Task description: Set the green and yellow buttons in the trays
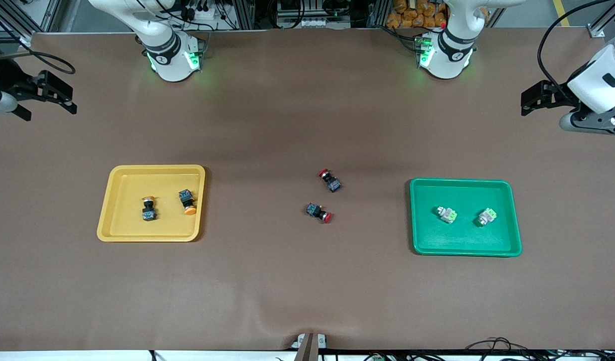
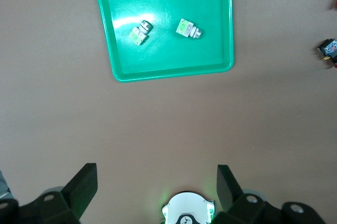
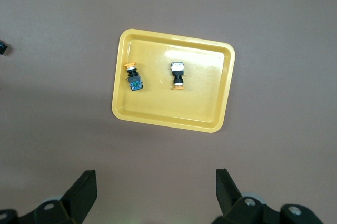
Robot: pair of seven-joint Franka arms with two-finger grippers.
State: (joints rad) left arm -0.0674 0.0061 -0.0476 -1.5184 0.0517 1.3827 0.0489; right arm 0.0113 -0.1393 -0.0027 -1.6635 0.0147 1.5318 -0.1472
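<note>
Two black-bodied yellow buttons [image 1: 148, 209] [image 1: 187, 201] lie in the mustard yellow tray [image 1: 127, 225] toward the right arm's end of the table. Both pale green buttons [image 1: 446, 214] [image 1: 487, 216] rest in the green tray [image 1: 463, 240] toward the left arm's end. My left gripper [image 1: 523, 103] hangs open and empty high off that end of the table. The right gripper [image 1: 71, 100] hangs open and empty off the other end. From the left wrist I see the green tray [image 2: 171, 74] and its buttons [image 2: 139, 31] [image 2: 188, 28]. The right wrist shows the yellow tray [image 3: 205, 92] and its buttons [image 3: 132, 78] [image 3: 177, 75].
Two black switches with red caps [image 1: 330, 180] [image 1: 319, 212] lie on the brown table mat between the trays, close together. One of them shows at the edge of the left wrist view [image 2: 329, 50]. The arms' bases [image 1: 174, 60] [image 1: 445, 57] stand along the table's back edge.
</note>
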